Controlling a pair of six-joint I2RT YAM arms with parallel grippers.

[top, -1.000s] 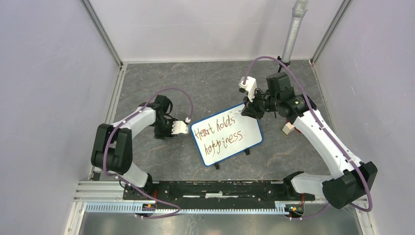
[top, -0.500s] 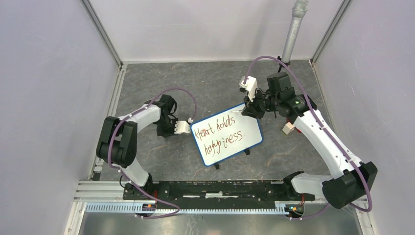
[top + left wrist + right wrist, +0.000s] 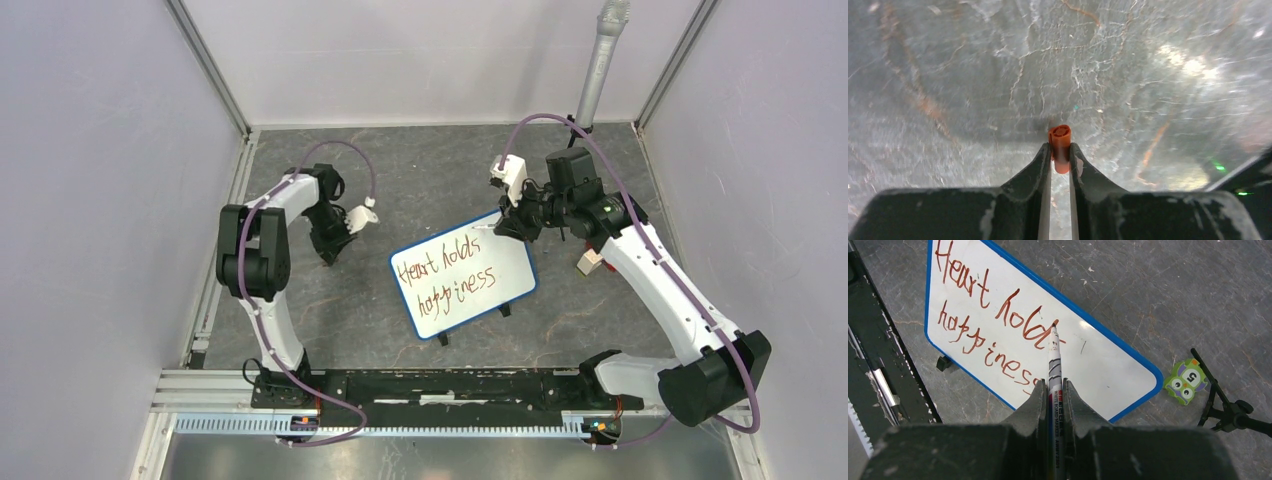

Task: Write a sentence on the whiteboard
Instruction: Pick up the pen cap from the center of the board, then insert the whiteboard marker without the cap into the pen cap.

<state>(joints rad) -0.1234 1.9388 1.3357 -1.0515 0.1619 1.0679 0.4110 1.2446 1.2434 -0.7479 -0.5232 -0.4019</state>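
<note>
Since a second ago my left claw [image 3: 1060, 150] has moved only a little, still to the left of the whiteboard, and has clenched on one small orange-red cap [image 3: 1060, 142], pinched between both fingers above the bare surface. The right arm has not budged. By my count I have two arms, two claws, one whiteboard, one marker [image 3: 1054, 365], one cap, one green owl token [image 3: 1187, 380] and one grey pole [image 3: 598, 70]. The whiteboard sits askew around the middle of the worktop, a little nearer the right edge, propped on small black feet, and its frame is blue. The right claw [image 3: 1052, 390] is grasping the marker by its barrel, with the tip at the last letter of "holds"; I cannot tell whether it touches the board. The sentence [image 3: 993, 325] is in reddish-brown handwriting on two lines, "Heart holds" above "happiness". The marker barrel reads "WHITE BOARD MARKER", and the owl token, lying just off the board's far right corner, carries a "5". The worktop is grey and veined like stone, and shiny under the left wrist camera. Plain pale walls [image 3: 90, 200] close it in on the left, far and right sides, and the pole rises at the far right corner from a black tripod [image 3: 1220, 407].
</note>
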